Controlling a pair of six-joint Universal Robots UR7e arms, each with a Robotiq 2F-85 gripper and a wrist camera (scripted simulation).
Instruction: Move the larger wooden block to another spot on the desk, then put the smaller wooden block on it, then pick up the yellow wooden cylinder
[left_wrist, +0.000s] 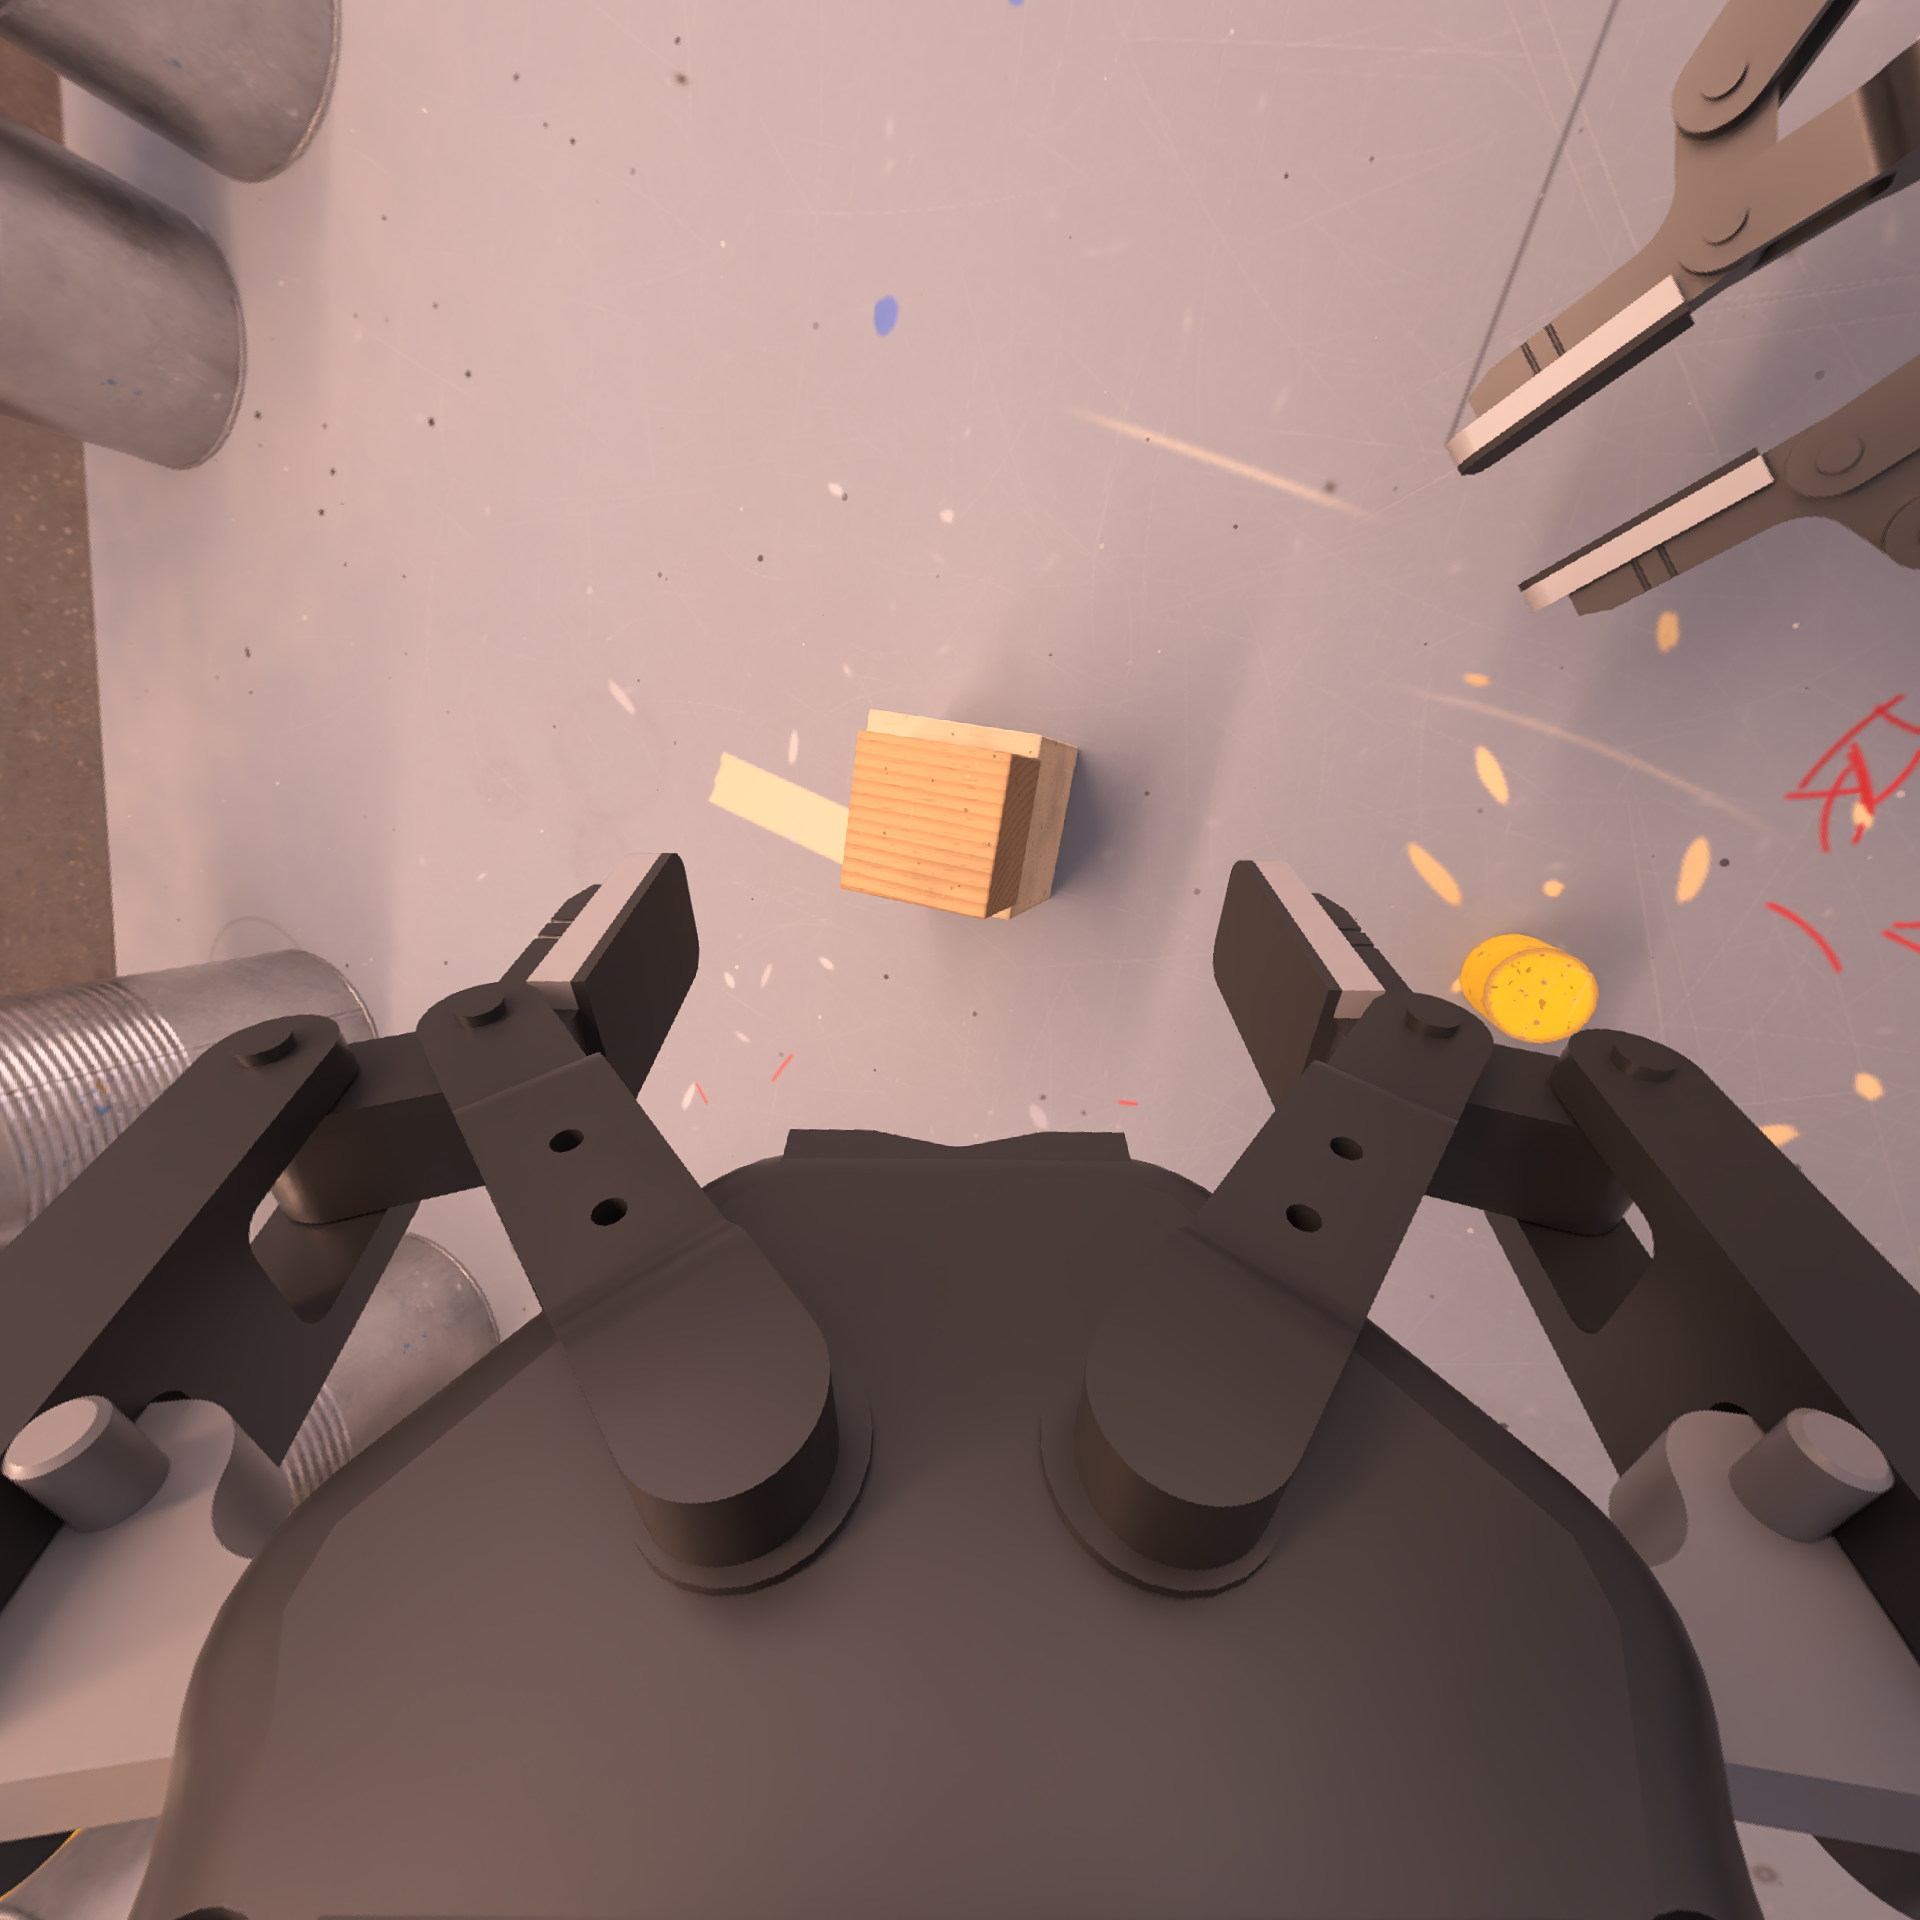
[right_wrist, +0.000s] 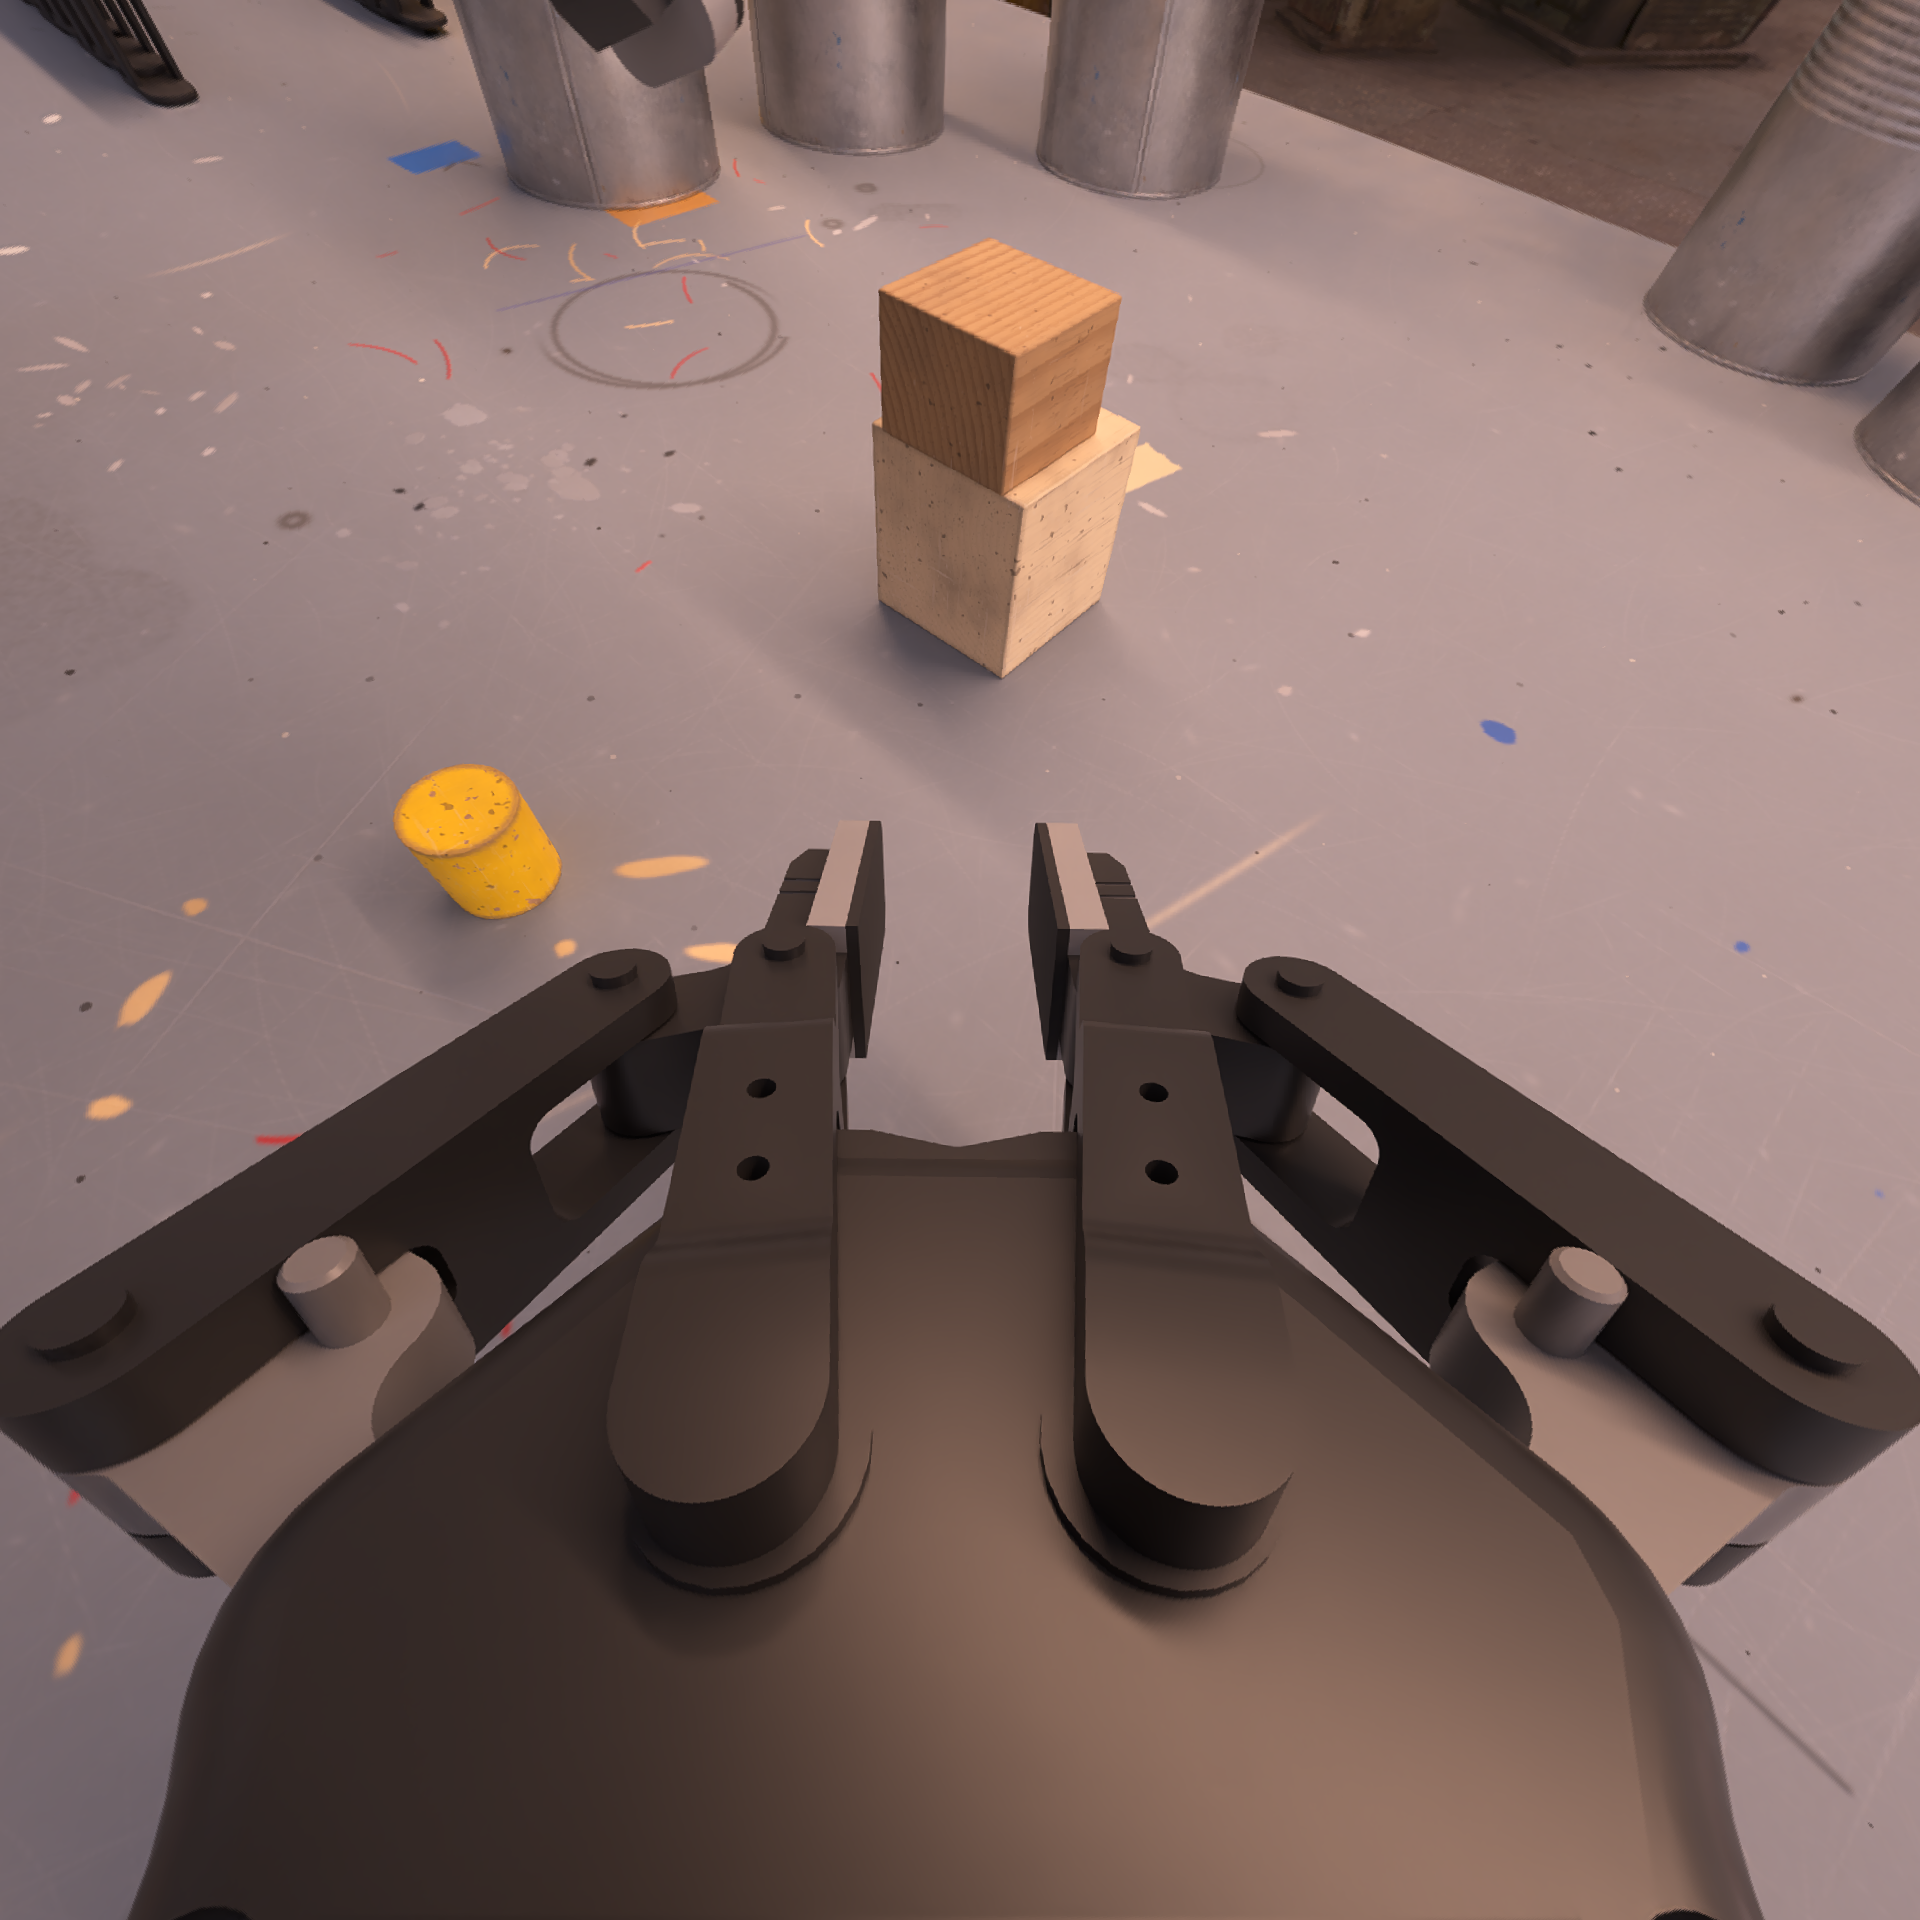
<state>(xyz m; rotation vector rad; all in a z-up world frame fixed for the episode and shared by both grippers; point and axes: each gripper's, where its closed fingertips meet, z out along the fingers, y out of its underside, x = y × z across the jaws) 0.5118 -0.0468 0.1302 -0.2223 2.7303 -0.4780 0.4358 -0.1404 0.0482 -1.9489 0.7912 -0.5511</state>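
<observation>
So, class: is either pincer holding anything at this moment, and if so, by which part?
Nothing is held. The left pincer and right pincer are both open and empty; the yellow wooden cylinder stands untouched on the desk.

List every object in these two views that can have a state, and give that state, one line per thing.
Smaller wooden block: stacked on the larger block, turned askew, ungripped.
Larger wooden block: flat on the desk, carrying the smaller one.
Yellow wooden cylinder: on the desk, apart from the stack, ungripped.
Left gripper: fingers wide open, empty, above the stack.
Right gripper: fingers partly open, empty.
Metal buckets: standing on the desk.
</observation>
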